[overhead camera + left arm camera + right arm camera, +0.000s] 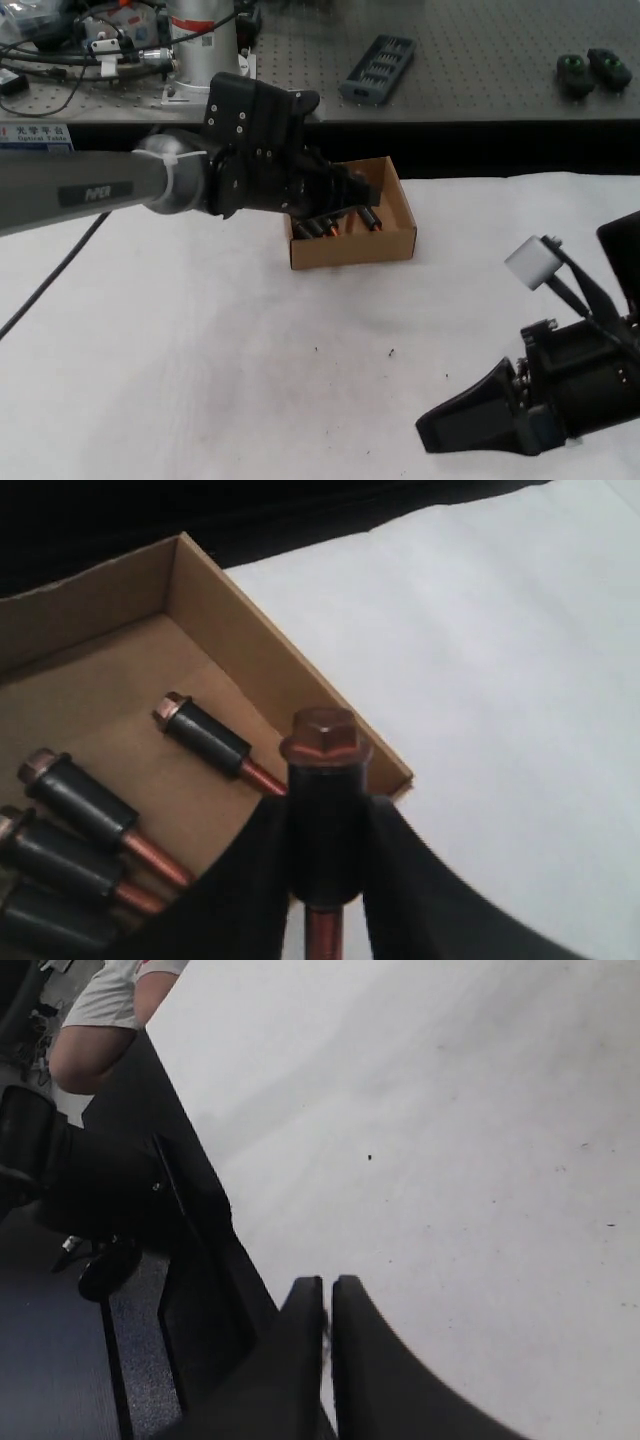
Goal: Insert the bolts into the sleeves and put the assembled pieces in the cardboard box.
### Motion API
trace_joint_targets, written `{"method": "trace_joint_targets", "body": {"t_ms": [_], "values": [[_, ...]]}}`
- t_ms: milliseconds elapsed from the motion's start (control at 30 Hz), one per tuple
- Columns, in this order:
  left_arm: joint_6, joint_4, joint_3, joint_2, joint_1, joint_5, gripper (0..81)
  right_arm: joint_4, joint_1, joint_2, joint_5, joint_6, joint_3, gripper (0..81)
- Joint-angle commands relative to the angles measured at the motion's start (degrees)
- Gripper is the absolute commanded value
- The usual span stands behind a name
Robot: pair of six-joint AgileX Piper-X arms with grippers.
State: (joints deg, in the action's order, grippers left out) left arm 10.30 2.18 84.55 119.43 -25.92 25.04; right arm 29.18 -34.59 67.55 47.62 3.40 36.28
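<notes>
My left gripper [328,830] is shut on an assembled piece [325,810], a copper hex-head bolt in a black sleeve, held above the near rim of the cardboard box [260,650]. Several more assembled pieces [205,735] lie side by side on the box floor. In the high view the left arm's gripper [345,195] hangs over the cardboard box [395,245], where the bolts [330,226] show dark with orange tips. My right gripper [328,1295] is shut with nothing between its fingers, well above the white cloth; in the high view the right gripper [435,432] sits at the bench's near right.
A white cloth [200,360] covers the bench. Behind it a perforated metal board [480,60] carries a grey slotted tray [378,66], two black-and-green knobs [594,70] and cables. A white block [532,262] sticks up from the right arm. The bench edge [190,1200] drops off beside the right gripper.
</notes>
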Motion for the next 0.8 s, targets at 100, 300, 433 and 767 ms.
{"method": "trace_joint_targets", "body": {"t_ms": [100, 300, 433, 767], "values": [[-1.5, 0.9, 8.4, 5.1, 2.5, -2.1, 4.1, 1.2, -2.0, -0.7, 0.5, -1.0, 0.5, 4.3], [-3.1, 4.3, 11.6, 7.3, 3.8, -2.0, 4.1, 1.2, -2.2, -0.7, -1.4, -1.0, 0.5, 4.3], [-3.5, 4.6, 11.7, 8.3, 3.8, -1.6, 4.1, 1.2, -2.2, -0.7, -3.3, -1.0, 0.5, 4.3], [-3.5, 5.1, 11.7, 9.7, 3.8, -0.3, 4.1, 0.9, -2.2, -0.7, -3.3, -1.0, 0.5, 4.3]]}}
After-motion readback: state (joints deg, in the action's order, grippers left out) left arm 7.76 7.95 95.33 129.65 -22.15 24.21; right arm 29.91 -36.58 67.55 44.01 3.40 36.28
